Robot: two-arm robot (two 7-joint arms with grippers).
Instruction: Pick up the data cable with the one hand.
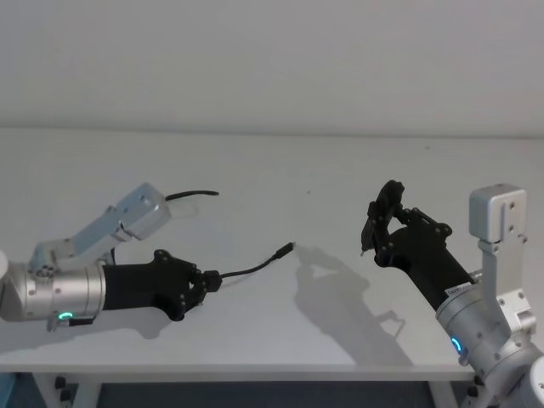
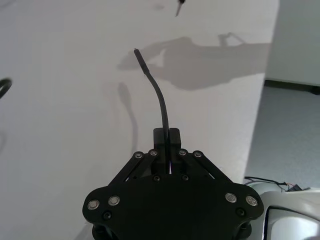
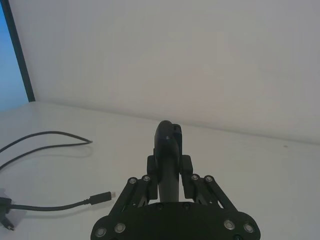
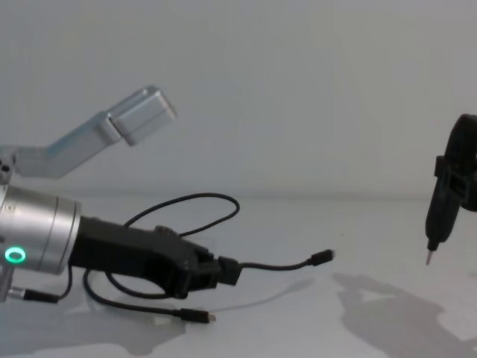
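**Head view.** The left gripper point(image 1: 204, 283) sits low over the white tabletop point(image 1: 280, 170), with its fingers clamped on the data cable point(image 1: 251, 269). From the left gripper the cable runs forward and to the right, ending in a slim plug point(image 1: 287, 248). A further length of the cable shows beyond the left gripper, behind the arm's silver link. The right gripper point(image 1: 384, 217) stands well to the right of the left gripper and higher. Its fingers are closed on a dark pointed tool point(image 1: 372, 229) with the tip downward.

**Left wrist view.** The left gripper's fingers point(image 2: 174, 137) are together on the cable. The cable comes out from between them and curves away, clear of the tabletop, with its shadow beside it.

**Right wrist view.** The right gripper's fingers point(image 3: 186, 167) hold the tool upright between them. Beyond it, toward the left gripper, a narrow loop of cable lies flat on the tabletop.

**Chest view.** The plug to the right of the left gripper hangs in the air above its own shadow. The cable's loop rests on the tabletop behind the left gripper. A black run passes beneath the left gripper to a second plug point(image 4: 200, 317), which lies on the tabletop nearer the camera. Whether that run belongs to the same cable cannot be told.
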